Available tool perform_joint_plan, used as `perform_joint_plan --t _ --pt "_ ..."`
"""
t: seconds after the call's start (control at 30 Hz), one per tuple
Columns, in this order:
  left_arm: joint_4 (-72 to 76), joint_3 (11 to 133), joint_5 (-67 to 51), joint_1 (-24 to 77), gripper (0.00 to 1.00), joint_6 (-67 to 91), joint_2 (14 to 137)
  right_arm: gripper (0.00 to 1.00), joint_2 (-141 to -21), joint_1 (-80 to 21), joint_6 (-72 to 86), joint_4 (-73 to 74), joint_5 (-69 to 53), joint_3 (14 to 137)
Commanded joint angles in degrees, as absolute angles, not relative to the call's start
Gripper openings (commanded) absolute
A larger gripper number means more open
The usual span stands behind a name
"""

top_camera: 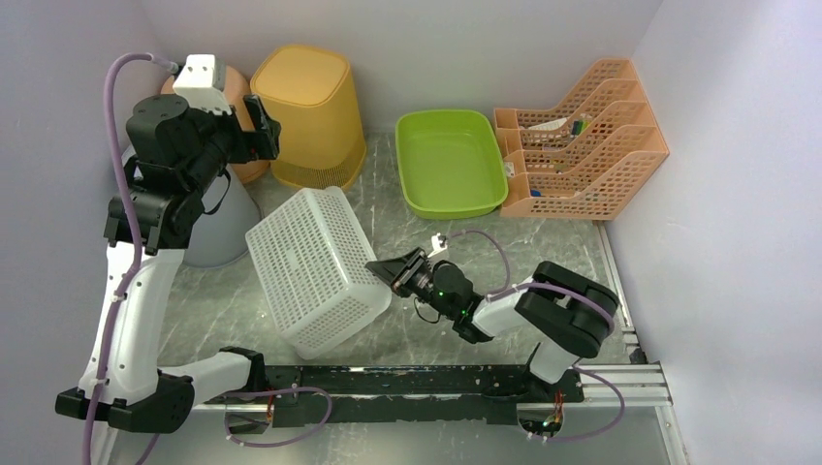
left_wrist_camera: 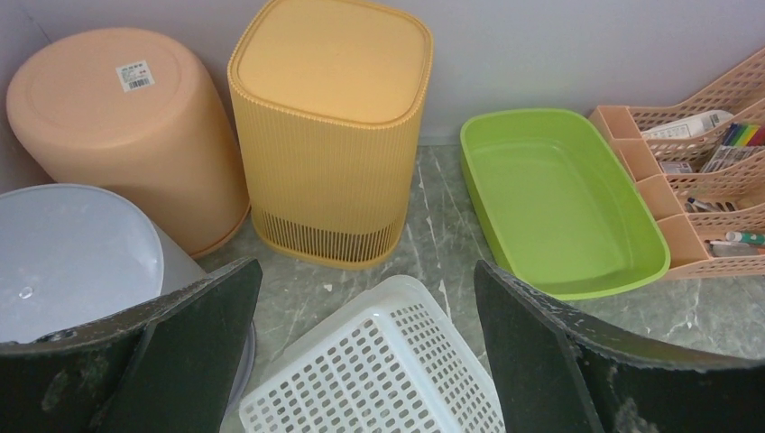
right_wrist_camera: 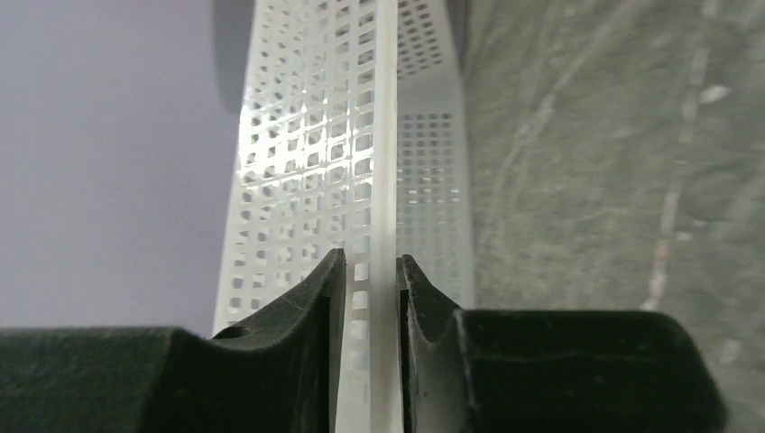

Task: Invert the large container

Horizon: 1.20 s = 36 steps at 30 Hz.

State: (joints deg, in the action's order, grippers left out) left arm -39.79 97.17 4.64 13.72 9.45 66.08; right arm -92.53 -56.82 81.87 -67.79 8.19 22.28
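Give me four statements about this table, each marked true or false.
1. The basket has its rim between the right fingers. True.
2. The left fingers hold the yellow bin. False: they are spread wide and hold nothing.
3. The green tray holds pens. False: it is empty; the pens are in the organizer.
4. The peach bin stands bottom up. True.
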Motion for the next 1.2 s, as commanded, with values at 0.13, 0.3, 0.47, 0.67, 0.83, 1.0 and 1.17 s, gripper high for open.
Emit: perform_joint_plan --t 0.13,0.3,0.47,0.67,0.83,1.0,1.17 --pt "-37.4 95.68 3.45 13.97 1.0 8.57 65.42 0.33 -96.45 -56.16 69.91 -50.62 11.65 25.68" --pt "-36.65 94.19 3.41 13.97 1.0 8.53 65.12 0.37 -97.08 -56.16 60.05 -40.21 16.47 31.99" --pt "-36.38 93.6 3.18 13.97 1.0 8.44 65.23 0.38 -97.26 -56.22 48.66 -25.33 20.98 41.89" --pt "-35.85 92.7 2.96 13.97 1.0 8.44 65.17 0.43 -97.67 -57.28 35.14 -9.61 26.78 52.45" --pt "-35.47 92.15 2.85 13.97 1.0 8.49 64.79 0.59 -92.56 -57.03 27.01 -1.61 35.05 56.63" --pt "-33.97 90.68 2.0 13.97 1.0 9.13 64.2 0.68 -95.5 -52.14 21.73 9.01 38.31 68.77" --pt "-33.28 89.14 1.41 13.97 1.0 9.23 63.49 0.68 -99.87 -45.97 17.49 9.68 33.95 74.25"
